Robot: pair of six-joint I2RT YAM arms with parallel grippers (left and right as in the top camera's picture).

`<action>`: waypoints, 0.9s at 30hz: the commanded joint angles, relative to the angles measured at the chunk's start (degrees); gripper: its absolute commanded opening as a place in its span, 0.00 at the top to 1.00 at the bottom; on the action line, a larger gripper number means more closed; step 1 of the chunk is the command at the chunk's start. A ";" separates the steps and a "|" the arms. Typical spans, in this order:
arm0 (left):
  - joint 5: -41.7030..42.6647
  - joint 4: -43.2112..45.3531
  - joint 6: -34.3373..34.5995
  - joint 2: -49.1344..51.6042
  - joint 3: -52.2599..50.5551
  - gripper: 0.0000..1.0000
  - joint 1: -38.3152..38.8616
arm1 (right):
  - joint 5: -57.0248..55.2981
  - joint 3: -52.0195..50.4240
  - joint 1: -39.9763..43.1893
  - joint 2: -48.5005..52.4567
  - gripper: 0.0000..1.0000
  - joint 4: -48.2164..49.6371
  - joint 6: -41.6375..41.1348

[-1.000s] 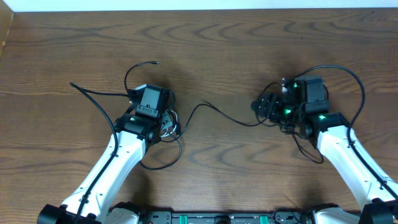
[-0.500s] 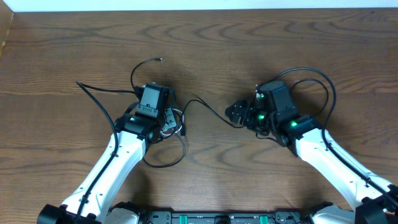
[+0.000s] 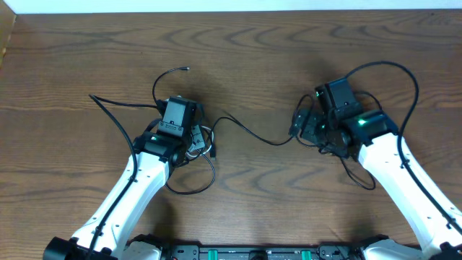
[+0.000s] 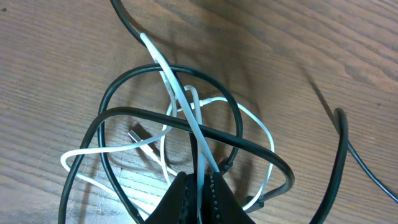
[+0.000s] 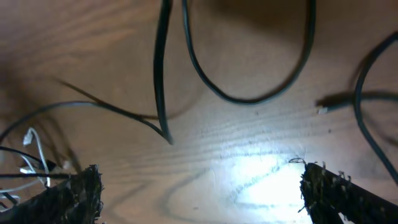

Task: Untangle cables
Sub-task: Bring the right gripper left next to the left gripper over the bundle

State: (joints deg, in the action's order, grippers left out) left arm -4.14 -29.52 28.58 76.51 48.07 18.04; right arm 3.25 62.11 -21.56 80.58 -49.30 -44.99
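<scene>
Left gripper [image 4: 199, 186] clamped shut on the white cable [image 4: 180, 93], pinning one strand in the knot [image 3: 201, 144], which lies toward 9 o'clock from the middle of the table [image 3: 238, 43]. In the left wrist view the black cable [image 4: 149, 112] loops over and under the white one at several crossings, and the white cable's small plug end [image 4: 137, 135] lies on the wood inside the loops. From the knot a single black strand runs out toward 3 o'clock, sagging across the centre of the table and ending close by the right gripper [image 5: 200, 171]. That gripper is spread wide and holds nothing. Its wrist view shows bare wood between the fingers, with a kinked black strand lying at about 11 o'clock from the gap.

The step in hand looks like the set-up for a separating pull, with the white cable anchored on one side and the other arm free to take the black one. The next move calls for the right gripper to come down over that loose black strand, close on it cleanly and draw it toward 3 o'clock while the left hand holds firm. The pull should be gentle, since with so many crossings a hard tug could cinch the loops tighter instead of freeing them.
</scene>
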 commanded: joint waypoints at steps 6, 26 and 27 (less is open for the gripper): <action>0.31 0.09 -0.50 0.22 -0.87 0.92 -0.24 | 10.51 0.22 -5.01 0.26 0.15 12.52 -0.33; 0.74 0.11 -1.40 0.22 -0.87 0.92 -0.24 | 20.46 0.11 -18.05 27.15 0.46 53.24 -21.31; 0.74 0.11 -1.42 0.22 -0.87 0.92 -0.24 | 20.28 0.11 -18.27 28.04 0.47 54.07 -22.51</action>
State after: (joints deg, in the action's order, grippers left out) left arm -3.29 -29.54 28.21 76.51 48.03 18.04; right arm 20.78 62.08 -39.11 106.52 3.38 -62.98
